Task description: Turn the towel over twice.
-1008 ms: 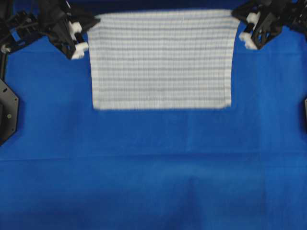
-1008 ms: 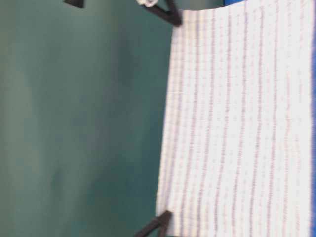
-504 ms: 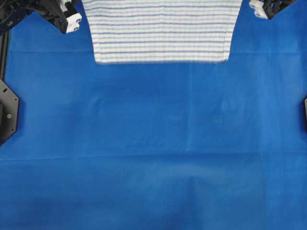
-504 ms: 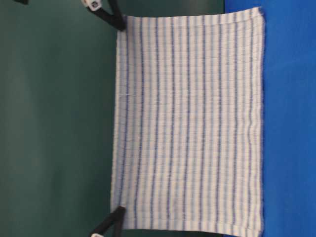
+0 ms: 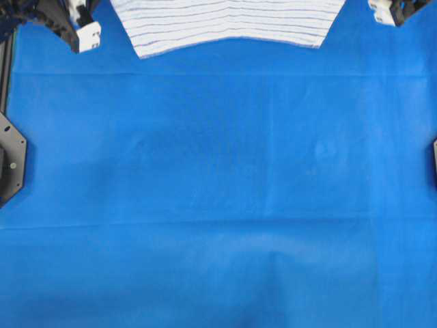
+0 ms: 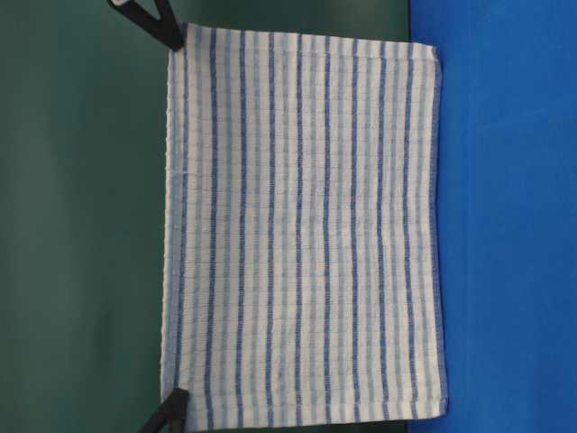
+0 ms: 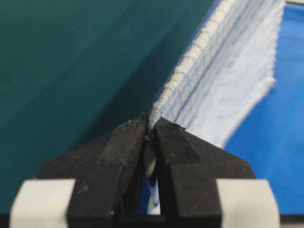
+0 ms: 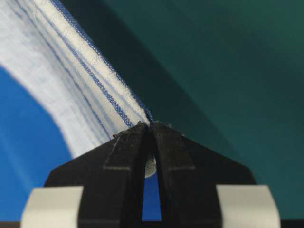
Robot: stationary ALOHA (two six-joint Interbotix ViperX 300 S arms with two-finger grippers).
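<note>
The towel (image 6: 302, 234), white with dark-blue and pale-blue stripes, hangs spread out and taut between my two grippers, its lower hem down by the blue table covering (image 6: 505, 225). A black finger (image 6: 158, 20) pinches one upper corner and another finger (image 6: 169, 408) the other. In the left wrist view my left gripper (image 7: 151, 129) is shut on the hemmed corner of the towel (image 7: 228, 61). My right gripper (image 8: 151, 124) is shut on the other corner of the towel (image 8: 71, 71). From overhead the towel (image 5: 229, 24) sits at the far edge, with the left gripper (image 5: 83, 33) and right gripper (image 5: 384, 9) beside it.
The blue table covering (image 5: 218, 191) stretches flat across the near and middle table, with faint creases. Black arm base plates stand at the left edge (image 5: 10, 160) and the right edge (image 5: 434, 160). A dark green wall (image 6: 81, 225) is behind the towel.
Both grippers have risen with the towel's upper corners. The towel has come up off the table covering and now hangs straight; from overhead less of it shows.
</note>
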